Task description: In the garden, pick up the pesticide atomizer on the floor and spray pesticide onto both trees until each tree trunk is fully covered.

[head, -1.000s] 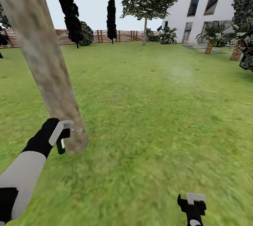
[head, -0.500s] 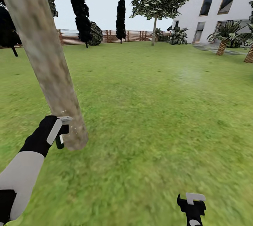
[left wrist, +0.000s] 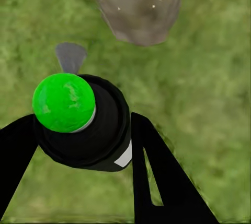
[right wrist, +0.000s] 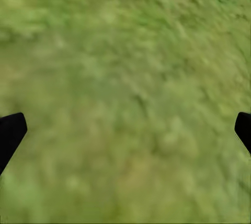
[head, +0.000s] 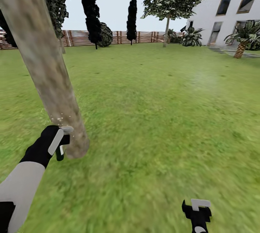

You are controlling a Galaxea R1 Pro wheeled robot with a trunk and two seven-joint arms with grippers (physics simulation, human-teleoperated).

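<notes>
My left gripper (head: 60,145) is shut on the pesticide atomizer (head: 61,150), a dark green bottle with a light grey spray head (head: 67,130) pointing at the near tree trunk (head: 54,81). That thick mottled trunk leans up to the top left, and whitish pesticide specks (head: 59,119) dot it just above the nozzle. In the left wrist view the atomizer (left wrist: 78,125) sits between the black fingers (left wrist: 151,172), its nozzle facing the trunk (left wrist: 137,4). A second tree (head: 167,26) stands far off by the fence. My right gripper (head: 196,207) hangs open low at the right, over grass (right wrist: 125,130).
Green lawn (head: 162,117) spreads ahead and to the right. A reddish slat fence (head: 119,37) closes the far side, with dark columnar trees (head: 92,12) before it. A white house (head: 231,8) and palm-like plants (head: 242,39) stand at the far right.
The whole view has swung left, so the fence, house and far tree slid right. My left gripper stays at the trunk's base with the atomizer; more specks show on the trunk.
</notes>
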